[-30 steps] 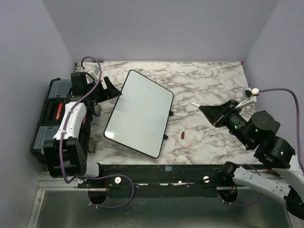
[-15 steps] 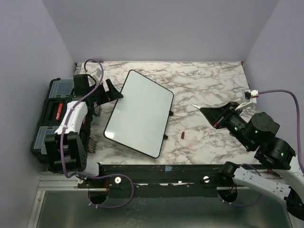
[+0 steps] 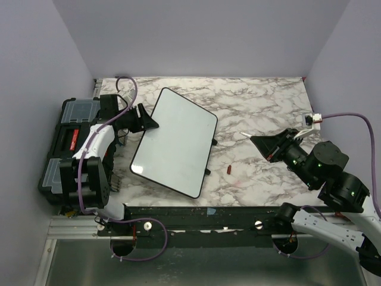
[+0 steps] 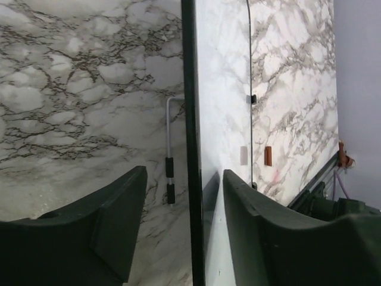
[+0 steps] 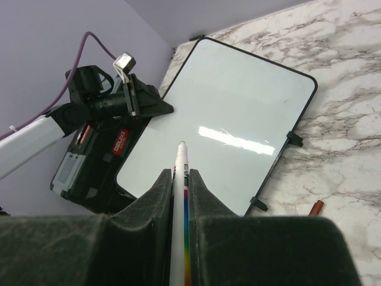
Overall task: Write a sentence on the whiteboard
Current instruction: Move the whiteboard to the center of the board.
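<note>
- Left gripper (image 3: pixel 147 121) had slid rightward, fingers spread astride the glossy whiteboard's (image 3: pixel 175 140) thin black frame.
- Right gripper (image 3: pixel 255 140) pinched a slim white marker (image 5: pixel 181 156).
- Black toolbox (image 3: pixel 65 143), frame left: contents unreadable.

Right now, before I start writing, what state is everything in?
whiteboard: blank, resting on the table.
left gripper: open, fingers straddling the whiteboard's edge.
right gripper: shut on the marker.
marker: held off the table, tip towards the whiteboard, not touching it.
small red piece: lying loose beside the whiteboard.
toolbox: looks closed.
</note>
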You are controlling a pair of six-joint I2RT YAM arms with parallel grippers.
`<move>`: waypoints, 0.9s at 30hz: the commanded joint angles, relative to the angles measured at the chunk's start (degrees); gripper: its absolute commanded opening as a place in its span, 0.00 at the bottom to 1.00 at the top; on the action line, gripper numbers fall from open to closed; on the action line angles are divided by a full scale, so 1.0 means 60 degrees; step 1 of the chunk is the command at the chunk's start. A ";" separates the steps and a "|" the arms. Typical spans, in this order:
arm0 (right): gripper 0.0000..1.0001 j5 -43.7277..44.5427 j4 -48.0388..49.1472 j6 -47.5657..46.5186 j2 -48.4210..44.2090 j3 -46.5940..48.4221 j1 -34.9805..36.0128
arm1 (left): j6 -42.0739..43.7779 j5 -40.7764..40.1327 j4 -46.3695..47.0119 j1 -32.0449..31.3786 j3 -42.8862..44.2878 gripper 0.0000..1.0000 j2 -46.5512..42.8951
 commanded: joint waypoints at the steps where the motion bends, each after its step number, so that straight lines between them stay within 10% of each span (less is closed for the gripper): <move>1: 0.01 0.0198 -0.0125 -0.0193 -0.0128 -0.0094 -0.0021 | 0.0471 0.0556 -0.0157 -0.0231 0.0513 0.52 0.0288; 27: 0.01 0.0491 -0.0497 -0.0379 -0.0253 -0.0092 -0.0012 | 0.1848 0.0261 -0.2045 -0.3048 0.3245 0.48 0.2612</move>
